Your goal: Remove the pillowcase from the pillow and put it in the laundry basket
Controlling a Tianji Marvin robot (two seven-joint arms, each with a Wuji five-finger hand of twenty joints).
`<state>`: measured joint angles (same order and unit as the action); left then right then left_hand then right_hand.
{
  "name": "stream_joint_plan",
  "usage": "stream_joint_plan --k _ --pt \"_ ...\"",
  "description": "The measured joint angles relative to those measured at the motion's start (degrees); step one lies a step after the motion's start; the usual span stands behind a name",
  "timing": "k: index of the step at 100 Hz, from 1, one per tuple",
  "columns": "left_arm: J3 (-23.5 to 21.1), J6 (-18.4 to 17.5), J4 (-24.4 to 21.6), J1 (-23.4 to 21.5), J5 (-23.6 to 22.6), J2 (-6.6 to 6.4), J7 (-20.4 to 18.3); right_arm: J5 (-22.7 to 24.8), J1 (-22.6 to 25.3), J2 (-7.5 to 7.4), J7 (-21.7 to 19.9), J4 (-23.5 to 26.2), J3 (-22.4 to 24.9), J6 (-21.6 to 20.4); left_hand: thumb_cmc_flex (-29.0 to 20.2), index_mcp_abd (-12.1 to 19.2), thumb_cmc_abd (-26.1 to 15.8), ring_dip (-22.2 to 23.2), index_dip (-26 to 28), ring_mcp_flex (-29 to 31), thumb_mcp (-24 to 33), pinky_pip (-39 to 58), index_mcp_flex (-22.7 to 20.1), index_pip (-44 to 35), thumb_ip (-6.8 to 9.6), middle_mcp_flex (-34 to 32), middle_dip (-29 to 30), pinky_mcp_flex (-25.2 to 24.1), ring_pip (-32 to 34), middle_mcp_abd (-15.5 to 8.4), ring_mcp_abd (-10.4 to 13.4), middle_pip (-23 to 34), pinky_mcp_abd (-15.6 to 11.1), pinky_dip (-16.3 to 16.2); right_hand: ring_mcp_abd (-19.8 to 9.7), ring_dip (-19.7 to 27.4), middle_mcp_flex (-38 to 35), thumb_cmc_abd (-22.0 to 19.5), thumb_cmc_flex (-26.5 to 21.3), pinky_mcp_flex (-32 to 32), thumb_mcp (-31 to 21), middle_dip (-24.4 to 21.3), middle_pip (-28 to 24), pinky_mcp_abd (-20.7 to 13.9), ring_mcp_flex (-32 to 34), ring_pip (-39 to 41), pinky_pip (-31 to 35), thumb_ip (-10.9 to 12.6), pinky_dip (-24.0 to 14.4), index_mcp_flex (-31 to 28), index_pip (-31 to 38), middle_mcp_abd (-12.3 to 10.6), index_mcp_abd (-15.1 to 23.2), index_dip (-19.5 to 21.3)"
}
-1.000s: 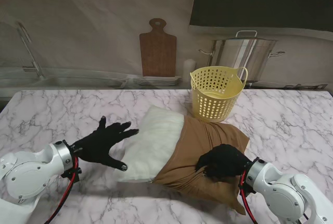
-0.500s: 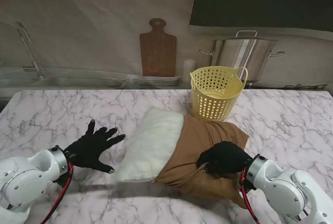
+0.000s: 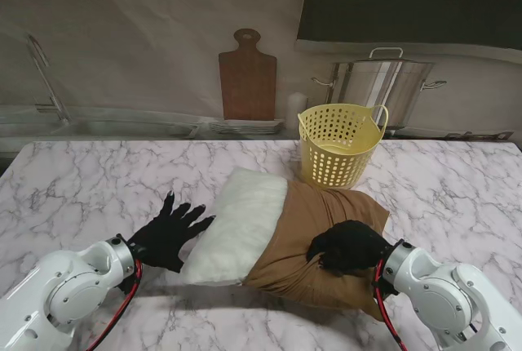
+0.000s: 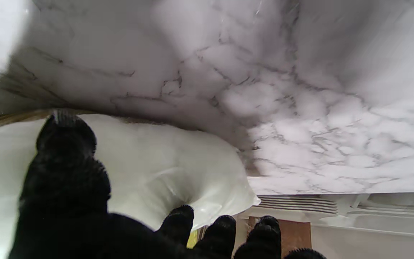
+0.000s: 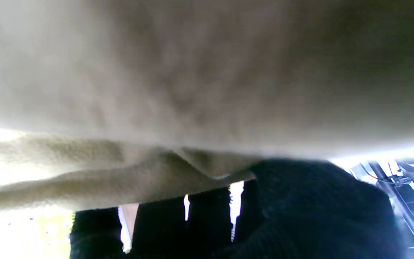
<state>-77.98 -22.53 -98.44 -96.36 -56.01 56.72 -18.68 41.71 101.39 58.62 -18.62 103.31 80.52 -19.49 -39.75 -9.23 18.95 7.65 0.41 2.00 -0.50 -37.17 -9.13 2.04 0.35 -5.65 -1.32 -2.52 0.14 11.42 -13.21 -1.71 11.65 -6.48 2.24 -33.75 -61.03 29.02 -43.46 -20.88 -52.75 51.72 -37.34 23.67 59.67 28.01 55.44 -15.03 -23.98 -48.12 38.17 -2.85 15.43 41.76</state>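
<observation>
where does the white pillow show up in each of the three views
Stand view: the white pillow lies mid-table, its right part inside the brown pillowcase.
Left wrist view: the pillow fills the lower left, with the left robot hand at its edge.
Right wrist view: not in it; pillowcase cloth and the right robot hand show.
Shared landmark: the pillowcase is in the stand and right wrist views.

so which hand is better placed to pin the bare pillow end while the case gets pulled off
Left. The left hand is open, fingers spread at the pillow's bare white end. The right hand is shut on the pillowcase.
</observation>
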Motion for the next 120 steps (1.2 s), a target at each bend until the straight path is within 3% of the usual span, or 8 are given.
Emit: stream_joint_plan --k 27,40,47,59,73,87,102,120 --pt "2.7 -1.5 2.7 1.8 0.0 0.98 8.9 -0.1 -0.3 -0.03 -0.1 -0.2 -0.3 0.2 -0.1 -0.3 1.6 -0.5 -0.1 -0.1 0.0 0.0 0.0 0.0 -0.01 0.0 0.0 0.2 -0.3 0.0 0.4 0.0 -1.3 -0.8 0.0 0.0 0.0 0.0 0.0 0.0 -0.1 0.0 -0.1 0.0 0.0 0.0 0.1 0.0 0.0 0.0 0.1 0.1 0.0 0.0" --pt "6.8 -2.3 6.0 5.1 10.2 0.87 7.2 -0.4 -0.6 -0.04 0.2 -0.5 -0.7 0.3 -2.5 1.4 1.8 0.2 -0.1 2.3 0.1 0.3 0.0 -0.1 -0.01 0.0 0.0 3.2 2.2 -1.5 1.2 0.0 -1.4 -4.3 0.6 0.0 0.0 0.0 -0.5 0.0 -0.1 0.0 -0.1 0.1 0.6 0.0 0.3 0.0 0.0 0.0 0.2 0.6 -0.2 0.7" --pt "8.9 -2.5 7.7 6.5 15.6 0.94 7.4 -0.6 -0.8 -0.05 0.6 -0.8 -0.9 0.4 -5.5 5.0 1.6 0.3 7.6 6.1 0.2 0.8 -0.2 -1.6 -0.01 -3.1 -0.8 6.3 3.6 -3.7 1.9 0.6 0.2 -7.3 0.7 0.0 0.0 0.0 -0.5 0.0 -0.2 0.0 -0.1 0.1 0.6 0.1 0.4 0.0 0.0 -0.1 0.3 0.6 -0.2 0.8" --pt "11.0 -1.7 8.3 7.0 19.5 1.57 9.0 -1.0 -0.9 -0.03 1.7 -1.3 -1.2 0.6 -13.9 6.9 -3.5 2.6 18.2 18.6 -1.2 1.4 -13.9 -7.7 -0.86 -17.2 -5.6 13.0 5.1 -6.0 2.0 4.6 7.2 -17.8 1.4 0.0 0.0 0.0 -0.5 -0.1 -0.7 0.0 -0.1 0.6 0.7 0.6 0.4 0.0 0.0 -0.1 0.6 1.3 -0.4 0.9" --pt "13.8 0.0 8.8 7.6 29.5 2.51 9.9 -2.5 -0.6 0.14 2.9 -1.6 -0.9 0.5 -22.0 3.6 -3.5 12.5 32.3 37.3 -2.6 2.2 -29.2 -23.3 -1.50 -40.3 -14.2 23.0 11.9 -2.7 -2.5 10.9 6.4 -28.2 2.6 0.0 0.0 0.1 -0.7 0.1 -0.8 -0.2 -0.1 0.8 0.8 0.7 0.4 0.0 0.0 -0.1 0.6 1.9 -0.7 0.6" --pt "14.8 0.3 9.1 8.0 35.2 3.58 9.7 -3.3 0.5 0.42 4.1 -1.3 0.0 -0.2 -23.9 -2.1 -3.3 22.1 43.9 43.6 -3.2 2.4 -31.3 -32.9 -1.55 -47.3 -22.2 29.5 21.3 2.4 -7.8 17.2 5.0 -28.7 3.5 0.0 0.0 0.1 -1.9 -0.2 -0.8 -2.2 -0.1 0.8 0.8 0.7 -0.4 0.0 0.1 -0.1 1.8 2.7 -1.8 -5.0" --pt "14.7 5.3 7.4 7.0 37.4 4.57 11.7 -4.5 1.9 0.68 6.0 -0.4 0.9 -1.2 -21.5 -3.5 1.1 25.3 50.5 47.6 3.8 2.4 -33.2 -37.8 -1.55 -51.7 -25.9 35.2 27.1 3.4 -8.8 20.9 5.6 -28.3 4.0 0.1 0.6 -2.6 -1.9 -0.5 6.3 -7.4 0.0 0.6 0.6 -1.5 -0.4 3.0 0.2 5.3 7.6 2.8 -2.7 -17.0" --pt "14.2 16.3 3.2 5.4 39.9 6.18 14.1 1.3 5.2 2.29 20.3 0.8 1.8 -1.9 -17.7 -4.2 4.1 25.3 51.4 51.7 11.8 2.5 -35.5 -39.1 -1.52 -55.2 -25.9 40.2 29.9 3.7 -8.8 22.4 6.2 -25.9 2.3 6.1 14.7 -6.7 8.2 4.0 14.6 -19.7 7.3 -2.7 -9.8 -9.3 -1.3 7.7 0.1 11.6 0.7 5.0 -5.9 -19.1"
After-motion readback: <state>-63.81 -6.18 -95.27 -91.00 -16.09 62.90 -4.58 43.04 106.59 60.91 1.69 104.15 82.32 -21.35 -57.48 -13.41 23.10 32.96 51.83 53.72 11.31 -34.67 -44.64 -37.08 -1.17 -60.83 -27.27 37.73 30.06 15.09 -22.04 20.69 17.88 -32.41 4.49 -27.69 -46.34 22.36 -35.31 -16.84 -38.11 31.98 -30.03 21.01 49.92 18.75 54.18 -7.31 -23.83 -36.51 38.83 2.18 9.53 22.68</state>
